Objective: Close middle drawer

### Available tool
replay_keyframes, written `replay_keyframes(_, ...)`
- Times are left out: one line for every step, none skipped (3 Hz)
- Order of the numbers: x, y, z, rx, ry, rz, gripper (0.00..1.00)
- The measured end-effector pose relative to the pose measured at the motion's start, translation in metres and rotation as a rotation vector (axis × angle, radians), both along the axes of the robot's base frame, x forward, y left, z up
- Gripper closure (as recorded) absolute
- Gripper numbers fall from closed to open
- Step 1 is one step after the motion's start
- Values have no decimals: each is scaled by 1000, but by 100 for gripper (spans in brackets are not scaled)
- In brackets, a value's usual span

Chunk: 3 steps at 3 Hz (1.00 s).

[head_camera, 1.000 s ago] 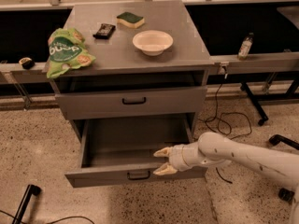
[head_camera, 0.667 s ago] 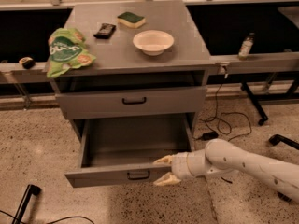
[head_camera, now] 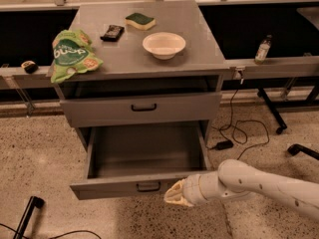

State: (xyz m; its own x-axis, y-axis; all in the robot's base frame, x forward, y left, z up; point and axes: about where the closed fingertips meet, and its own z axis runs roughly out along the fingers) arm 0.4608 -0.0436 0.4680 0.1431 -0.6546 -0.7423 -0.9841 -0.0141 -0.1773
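Hovering at the front edge of the middle drawer [head_camera: 114, 188], gripper [head_camera: 175, 195], nearly closed, grey tray standing pulled out, speckled floor [head_camera: 149, 220] lying open around.

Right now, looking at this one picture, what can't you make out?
The end effector sits by the open drawer, front right; whether they touch cannot be told from this camera view.
The arm is cut off by the right edge.
The bottle label is too small to read.
Below the open drawer, its front panel hides everything.
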Motion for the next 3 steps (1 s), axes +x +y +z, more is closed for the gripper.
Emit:
replay_keyframes(0,0,0,0,0,-1,100)
replay_keyframes(0,0,0,0,0,-1,100)
replay_keyframes(13,-7,-12,-31,2,-64,100)
